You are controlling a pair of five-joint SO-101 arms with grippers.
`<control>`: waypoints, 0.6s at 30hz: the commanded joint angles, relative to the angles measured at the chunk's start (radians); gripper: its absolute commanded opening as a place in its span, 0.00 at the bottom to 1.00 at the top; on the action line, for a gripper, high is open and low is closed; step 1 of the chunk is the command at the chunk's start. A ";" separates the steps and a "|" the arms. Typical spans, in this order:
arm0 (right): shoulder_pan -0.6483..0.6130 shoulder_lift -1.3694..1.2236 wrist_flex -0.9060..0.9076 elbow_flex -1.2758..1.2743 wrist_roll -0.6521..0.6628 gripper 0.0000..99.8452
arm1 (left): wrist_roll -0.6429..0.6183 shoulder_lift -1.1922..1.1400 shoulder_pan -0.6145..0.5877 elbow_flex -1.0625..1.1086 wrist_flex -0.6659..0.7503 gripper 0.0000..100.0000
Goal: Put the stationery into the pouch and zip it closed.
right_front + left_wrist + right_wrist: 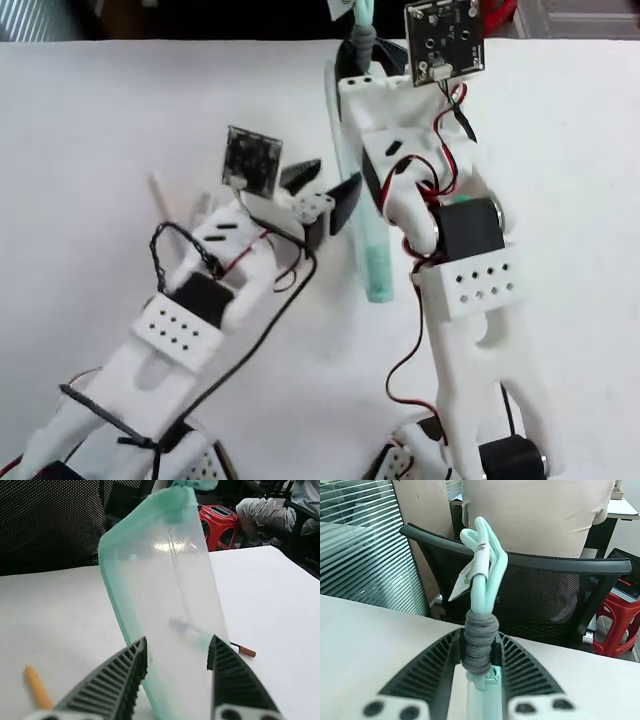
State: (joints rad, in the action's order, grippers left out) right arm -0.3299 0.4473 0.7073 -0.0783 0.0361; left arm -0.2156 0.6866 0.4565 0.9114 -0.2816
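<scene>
A clear pouch with a mint-green edge stands on its edge on the white table. My right gripper holds it at its far end. In the right wrist view that gripper is shut on the grey-wrapped zip pull, and a mint loop sticks up above it. My left gripper is open beside the pouch's flat side. Its wrist view shows the pouch just beyond the open fingers. An orange pencil lies on the table to one side, and a thin brown-tipped stick lies on the other.
The pale pencil lies left of the left arm. A black mesh chair and a red stool stand past the table's far edge. Cables hang along both arms. There is open tabletop at far left and far right.
</scene>
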 commanded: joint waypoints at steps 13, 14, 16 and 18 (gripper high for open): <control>-0.058 0.157 0.081 0.008 0.012 0.02 | -0.193 0.016 0.105 -0.127 -0.187 0.24; -0.065 0.174 0.081 0.006 0.012 0.02 | -0.226 0.031 0.119 -0.150 -0.242 0.25; -0.071 0.193 0.081 0.006 0.012 0.02 | -0.249 0.068 0.134 -0.189 -0.341 0.26; -0.073 0.191 0.081 0.006 0.012 0.02 | -0.250 0.108 0.142 -0.203 -0.397 0.27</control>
State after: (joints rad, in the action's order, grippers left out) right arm -0.3928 0.6038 0.7825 -0.0783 0.0361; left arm -0.4396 0.7188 0.5685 0.7825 -0.5961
